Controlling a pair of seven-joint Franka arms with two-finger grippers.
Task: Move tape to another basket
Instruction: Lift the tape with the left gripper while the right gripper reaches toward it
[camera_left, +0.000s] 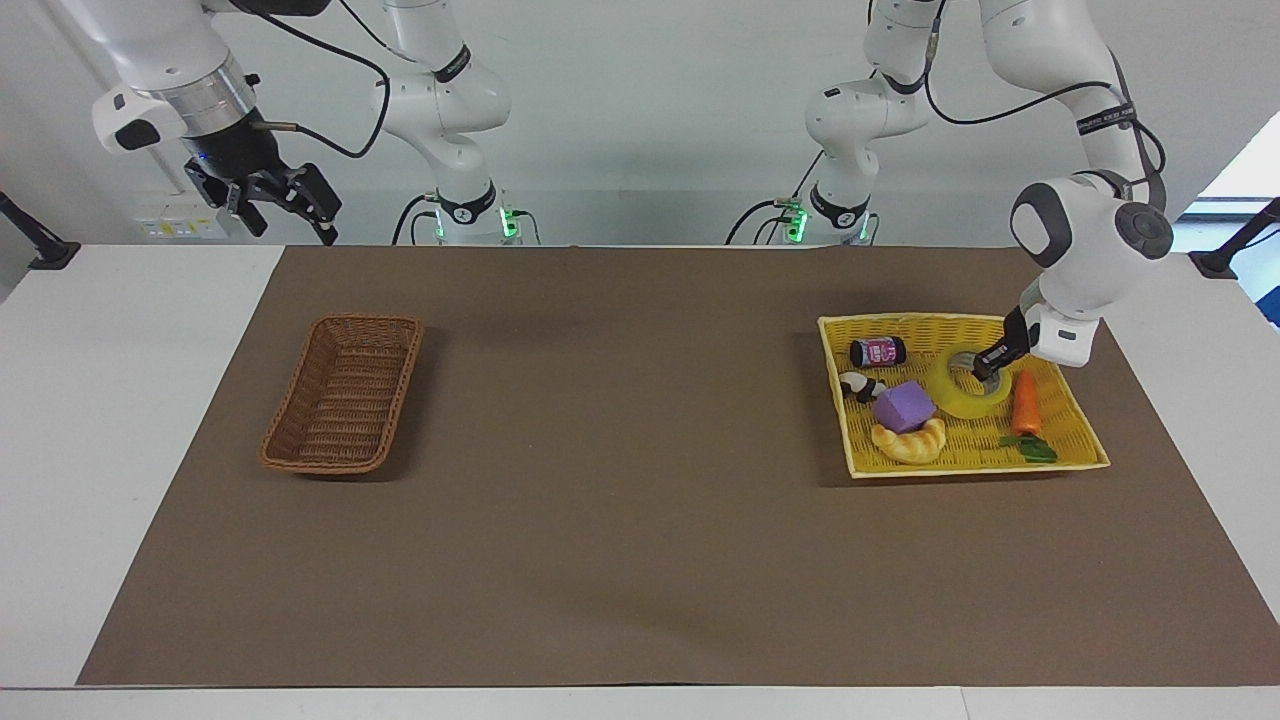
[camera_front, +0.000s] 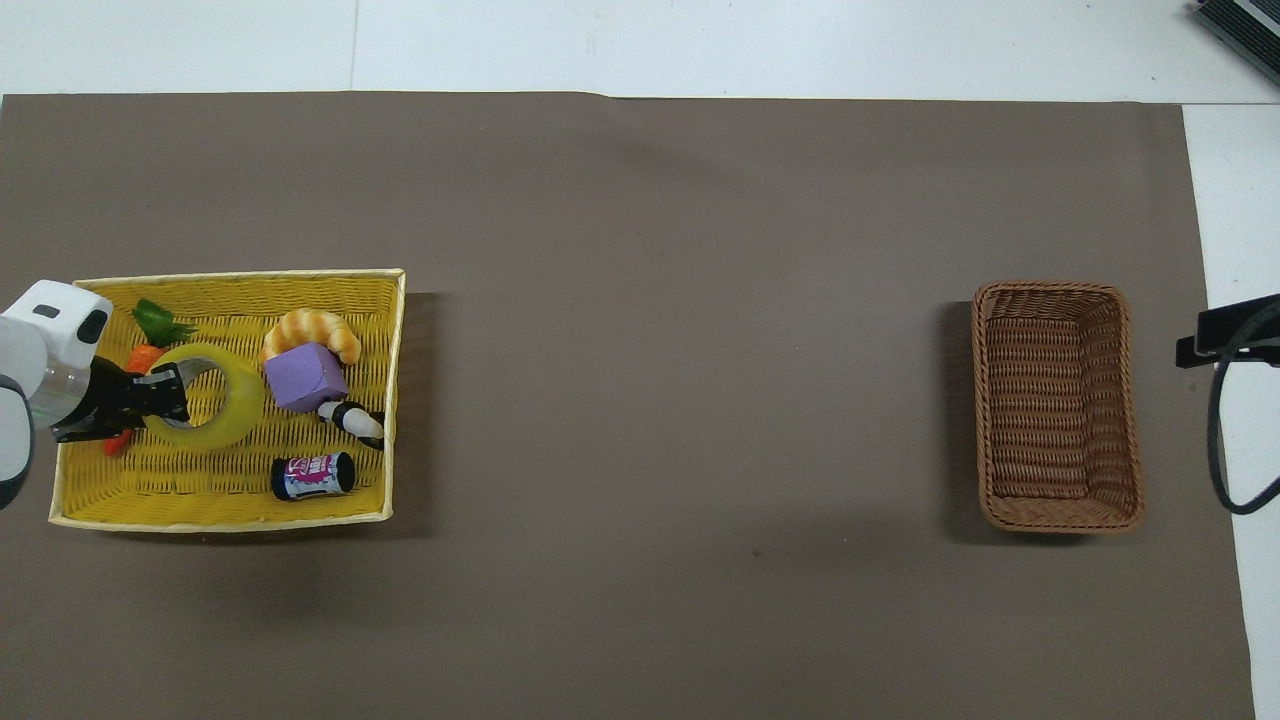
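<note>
At the yellow tray's (camera_left: 1070, 408) edge toward the left arm's end, the left gripper (camera_left: 985, 368) pinches the tape's (camera_left: 965, 385) wall, one finger inside its core. Best to lift straight up, clearing the carrot (camera_left: 1026, 402) and purple block (camera_left: 903, 405), before crossing to the brown basket (camera_left: 345, 393). The right gripper (camera_left: 268, 203) waits, fingers spread.

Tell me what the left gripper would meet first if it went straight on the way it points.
The left gripper, shut on the tape, points down; pushed on, it would likely press the roll into the yellow tray's floor.
</note>
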